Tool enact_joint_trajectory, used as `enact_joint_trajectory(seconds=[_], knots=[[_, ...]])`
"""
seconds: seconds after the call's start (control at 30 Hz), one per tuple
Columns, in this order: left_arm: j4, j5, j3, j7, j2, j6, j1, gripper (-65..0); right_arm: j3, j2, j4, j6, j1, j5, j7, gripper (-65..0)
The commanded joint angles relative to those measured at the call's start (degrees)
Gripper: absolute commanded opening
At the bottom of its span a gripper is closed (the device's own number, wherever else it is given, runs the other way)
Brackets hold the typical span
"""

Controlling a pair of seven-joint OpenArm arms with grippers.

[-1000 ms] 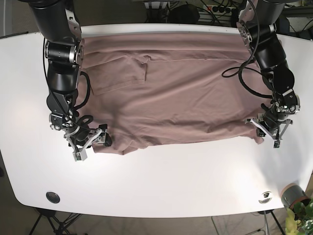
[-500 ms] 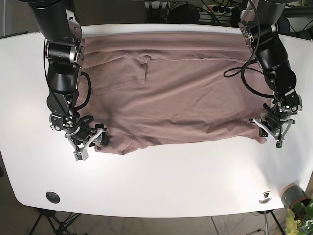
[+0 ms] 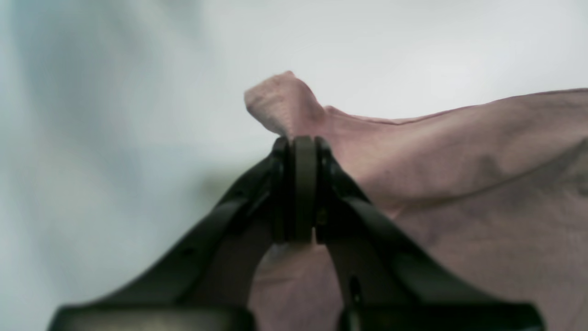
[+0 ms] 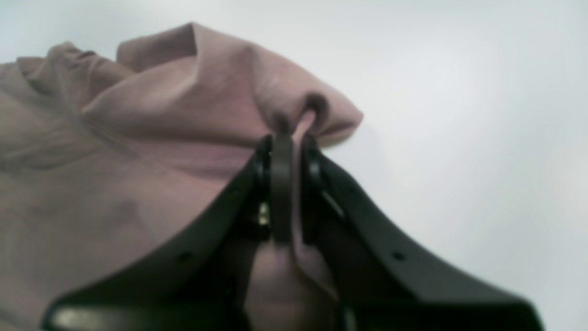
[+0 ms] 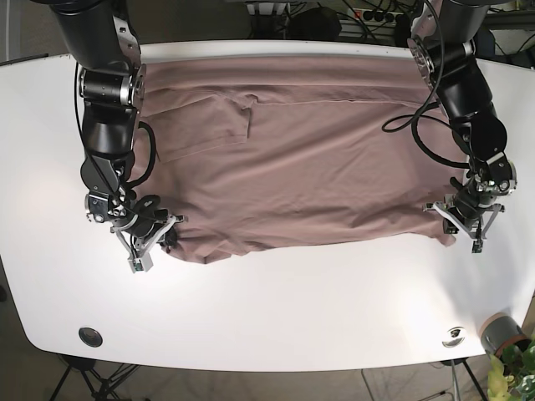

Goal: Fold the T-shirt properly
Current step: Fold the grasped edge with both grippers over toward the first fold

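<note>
- Roughly speaking, at the lower left of the base view the right gripper [image 5: 159, 242] is clenched on the near corner of the T-shirt [image 5: 309, 159]; its wrist view shows the black fingers [image 4: 280, 184] pressed together with a bunched fold of pink cloth [image 4: 257, 92] pinched between them.
- Spread across the upper and middle part of the white table [image 5: 276, 309], the T-shirt lies mostly flat, with one sleeve [image 5: 205, 125] folded onto the body at upper left.
- Its near hem runs left to right between the two grippers, slightly wavy, which suggests both corners are held so the edge can be lifted together and carried over for a fold.
- At the right of the base view the left gripper [image 5: 466, 224] is likewise clamped on the other near corner; its wrist view shows a small peak of cloth [image 3: 280, 99] sticking up past the closed fingers [image 3: 303, 184].
- Open room is generous: bare table fills the lower half of the frame, while the far hem sits close to the table's back edge, leaving little slack there.
</note>
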Motion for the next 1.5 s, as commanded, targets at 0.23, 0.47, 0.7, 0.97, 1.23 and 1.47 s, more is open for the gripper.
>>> enact_joint_trajectory(seconds=[0.23, 0.47, 0.7, 0.97, 1.23, 1.47], knots=[[1.4, -0.7, 0.0, -0.9, -0.8, -0.1, -3.2, -65.0, 0.4, 0.5, 15.7, -0.06, 0.1, 0.7, -6.3, -62.8], [4.1, -0.8, -0.1, -0.8, -0.7, -2.0, -3.6, -65.0, 0.5, 0.9, 26.9, 0.03, -0.9, 0.7, -13.6, -62.8], [10.9, -0.8, -0.5, 5.0, 0.5, -3.5, -3.2, -65.0, 0.5, 0.9, 38.9, 0.03, -4.3, 0.7, -19.3, -62.8], [16.8, -0.6, -5.6, 9.4, 2.3, -7.8, -1.7, -65.0, 2.6, 0.6, 49.5, -0.06, -10.8, 0.7, -23.0, -62.8], [21.9, -0.7, -5.9, 11.7, 2.3, -8.7, 4.3, -65.0, 4.0, 0.5, 55.8, 0.12, -17.6, 0.7, -23.7, -62.8], [26.0, -0.7, -8.8, 11.9, 3.6, -8.7, 9.4, -65.0, 6.2, -2.0, 61.9, 0.12, -24.0, 0.7, -23.7, -62.8]])
